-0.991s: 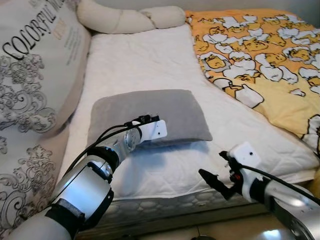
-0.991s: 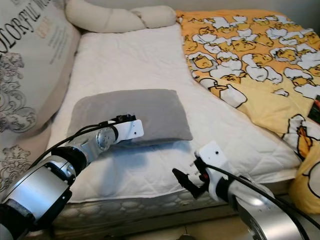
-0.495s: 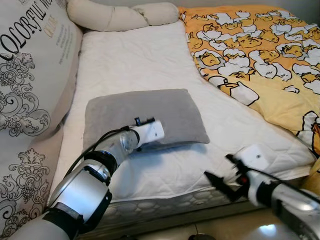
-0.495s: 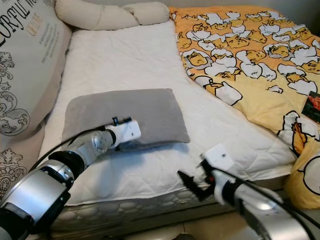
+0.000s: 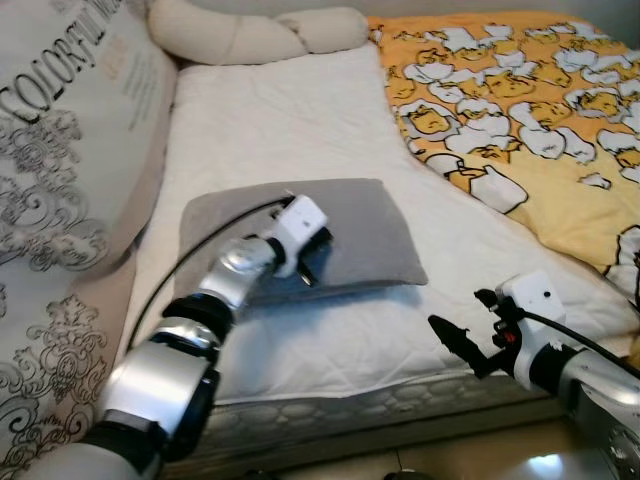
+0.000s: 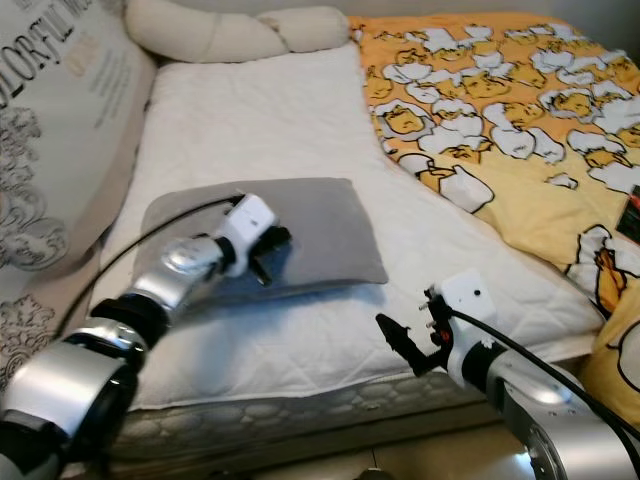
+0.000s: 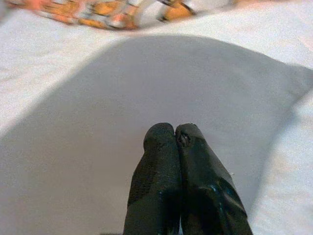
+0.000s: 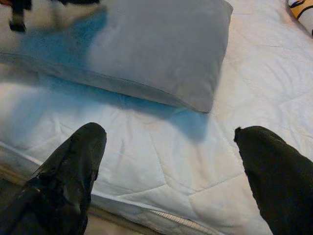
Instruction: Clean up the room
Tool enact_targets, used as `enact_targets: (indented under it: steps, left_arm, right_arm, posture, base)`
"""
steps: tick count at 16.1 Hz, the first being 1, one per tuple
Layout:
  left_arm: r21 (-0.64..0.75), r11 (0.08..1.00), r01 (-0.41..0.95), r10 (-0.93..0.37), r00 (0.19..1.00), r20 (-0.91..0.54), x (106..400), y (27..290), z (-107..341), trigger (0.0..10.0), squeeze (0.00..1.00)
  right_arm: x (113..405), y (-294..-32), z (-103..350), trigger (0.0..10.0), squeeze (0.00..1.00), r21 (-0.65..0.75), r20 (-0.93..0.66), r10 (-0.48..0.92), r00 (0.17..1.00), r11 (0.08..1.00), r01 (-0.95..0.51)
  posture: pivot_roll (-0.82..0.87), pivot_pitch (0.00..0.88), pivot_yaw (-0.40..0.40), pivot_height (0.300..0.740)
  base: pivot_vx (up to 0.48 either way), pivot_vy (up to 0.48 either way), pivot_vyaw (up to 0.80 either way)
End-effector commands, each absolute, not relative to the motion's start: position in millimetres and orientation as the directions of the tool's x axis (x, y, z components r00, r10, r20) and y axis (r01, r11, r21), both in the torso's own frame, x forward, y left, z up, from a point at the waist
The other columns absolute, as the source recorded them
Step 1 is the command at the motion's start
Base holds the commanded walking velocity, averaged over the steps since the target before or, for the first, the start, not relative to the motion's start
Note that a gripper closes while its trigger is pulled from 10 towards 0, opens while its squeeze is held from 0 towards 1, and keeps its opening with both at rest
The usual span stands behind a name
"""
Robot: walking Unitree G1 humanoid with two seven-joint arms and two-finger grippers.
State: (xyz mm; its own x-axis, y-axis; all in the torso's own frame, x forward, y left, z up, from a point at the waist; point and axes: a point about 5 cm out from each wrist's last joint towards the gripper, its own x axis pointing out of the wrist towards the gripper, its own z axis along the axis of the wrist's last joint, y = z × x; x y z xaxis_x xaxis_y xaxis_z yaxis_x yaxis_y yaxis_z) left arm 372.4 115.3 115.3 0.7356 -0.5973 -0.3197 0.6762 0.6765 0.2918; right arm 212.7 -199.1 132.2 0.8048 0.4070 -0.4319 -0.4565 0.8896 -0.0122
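Note:
A grey pillow (image 5: pixel 350 225) lies flat on the white mattress (image 5: pixel 290 120), near its front edge. My left gripper (image 5: pixel 312 264) hangs over the pillow's front left part, tips pointing more forward than down. In the left wrist view its two black fingers (image 7: pixel 161 161) are pressed together, shut, with nothing between them and the grey pillow (image 7: pixel 98 112) just past them. My right gripper (image 5: pixel 452 340) hovers off the mattress's front edge, to the right of the pillow and apart from it. It is open, and the right wrist view looks between its spread fingers (image 8: pixel 78 152) at the pillow's corner (image 8: pixel 195 63).
A large patterned cushion (image 5: pixel 70 150) leans along the left side of the bed. A cream bolster (image 5: pixel 250 35) lies at the far end. A yellow duck-print blanket (image 5: pixel 520 110) covers the right half. The mattress's front edge (image 5: pixel 350 400) drops to the floor.
My left gripper has lifted from the pillow's front edge and now points more forward than down over its top. My right gripper has drifted slightly right. The camera has shifted a little.

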Motion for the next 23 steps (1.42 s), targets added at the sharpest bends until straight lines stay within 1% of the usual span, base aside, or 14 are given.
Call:
enact_targets:
  steps: [1, 3, 4, 6, 8, 10, 12, 13, 15, 17, 18, 19, 21, 23]
  left_arm:
    - [0.323, 0.784, 0.530, -0.450, 0.844, -0.294, 379.2, 161.1, 125.3, 10.0, 1.00]
    - [0.361, 0.841, 0.402, -0.299, 0.903, -0.309, 378.6, 197.0, 125.6, 10.0, 1.00]
    - [0.409, 0.861, 0.302, -0.173, 0.931, -0.322, 375.1, 224.7, 124.8, 10.0, 1.00]
    - [0.475, 0.872, 0.119, 0.058, 0.939, -0.340, 362.7, 275.8, 124.6, 10.0, 1.00]
    - [0.486, 0.871, 0.068, 0.136, 0.918, -0.373, 353.9, 292.4, 118.2, 10.0, 1.00]
    - [0.506, 0.860, 0.066, 0.179, 0.889, -0.421, 344.6, 301.7, 107.2, 10.0, 1.00]
    - [0.498, 0.861, 0.104, 0.200, 0.830, -0.520, 326.9, 310.0, 83.7, 10.0, 1.00]
    - [0.419, 0.882, 0.217, 0.102, 0.780, -0.618, 316.7, 299.9, 63.7, 10.0, 1.00]
    - [0.207, 0.900, 0.384, -0.128, 0.686, -0.717, 307.0, 274.2, 42.3, 10.0, 1.00]
    - [-0.013, 0.822, 0.570, -0.410, 0.575, -0.708, 303.1, 243.2, 38.6, 10.0, 1.00]
    - [-0.045, 0.792, 0.608, -0.462, 0.550, -0.696, 302.3, 237.2, 39.7, 10.0, 1.00]
    - [-0.129, 0.695, 0.708, -0.593, 0.461, -0.660, 297.0, 218.4, 43.7, 10.0, 1.00]
    - [-0.161, 0.614, 0.773, -0.664, 0.395, -0.635, 292.3, 202.2, 46.3, 10.0, 1.00]
    - [-0.118, 0.538, 0.834, -0.702, 0.366, -0.611, 290.7, 180.2, 48.7, 10.0, 1.00]
  right_arm:
    - [215.4, -195.9, 130.7, 10.0, 0.00, -0.006, -0.417, 0.411, 0.810, 0.890, -0.455]
    - [215.7, -191.2, 128.0, 10.0, 0.00, 0.004, -0.414, 0.420, 0.807, 0.888, -0.460]
    - [216.2, -186.5, 125.5, 10.0, 0.00, 0.015, -0.411, 0.430, 0.804, 0.885, -0.465]
    - [219.6, -176.3, 120.3, 10.0, 0.00, 0.032, -0.409, 0.445, 0.797, 0.880, -0.474]
    - [222.8, -173.1, 117.2, 10.0, 0.00, 0.034, -0.414, 0.440, 0.797, 0.882, -0.469]
    - [224.0, -171.4, 114.6, 10.0, 0.00, 0.035, -0.425, 0.437, 0.792, 0.883, -0.468]
    - [225.6, -168.8, 111.4, 10.0, 0.00, 0.035, -0.435, 0.441, 0.785, 0.880, -0.475]
    - [228.1, -166.8, 110.3, 10.0, 0.00, 0.036, -0.435, 0.443, 0.784, 0.879, -0.476]
    - [230.6, -164.4, 109.1, 10.0, 0.00, 0.038, -0.436, 0.449, 0.780, 0.875, -0.482]
    - [232.3, -166.5, 106.2, 10.0, 0.00, 0.029, -0.454, 0.431, 0.780, 0.882, -0.470]
    - [232.6, -167.6, 105.4, 10.0, 0.00, 0.026, -0.459, 0.422, 0.782, 0.886, -0.463]
    - [233.8, -172.1, 100.7, 10.0, 0.00, 0.018, -0.485, 0.387, 0.784, 0.901, -0.434]
    - [234.4, -176.3, 94.9, 10.0, 0.00, 0.005, -0.522, 0.350, 0.777, 0.913, -0.408]
    - [235.4, -181.7, 84.0, 10.0, 0.00, -0.017, -0.581, 0.302, 0.756, 0.924, -0.382]
  posture:
    - [-0.20, 0.000, 0.103, 0.740]
    - [-0.19, 0.000, 0.107, 0.740]
    - [-0.19, 0.000, 0.109, 0.740]
    - [-0.17, 0.000, 0.112, 0.740]
    - [-0.16, 0.000, 0.111, 0.740]
    - [-0.16, 0.000, 0.110, 0.740]
    - [-0.15, 0.000, 0.104, 0.740]
    - [-0.14, 0.000, 0.093, 0.740]
    - [-0.13, 0.000, 0.086, 0.740]
    - [-0.12, 0.000, 0.079, 0.740]
    - [-0.12, 0.000, 0.078, 0.740]
    - [-0.12, 0.000, 0.075, 0.740]
    - [-0.12, 0.000, 0.072, 0.740]
    - [-0.11, 0.000, 0.070, 0.740]
  base:
    - [0.000, 0.000, 0.00]
    - [0.000, 0.000, 0.00]
    - [0.000, 0.000, 0.00]
    - [0.000, 0.000, 0.00]
    - [0.000, 0.000, 0.00]
    - [0.000, 0.000, 0.00]
    - [0.000, 0.000, 0.00]
    - [0.000, 0.000, 0.00]
    - [0.000, 0.000, 0.00]
    - [0.000, 0.000, 0.00]
    - [0.000, 0.000, 0.00]
    - [0.000, 0.000, 0.00]
    - [0.000, 0.000, 0.00]
    - [0.000, 0.000, 0.00]
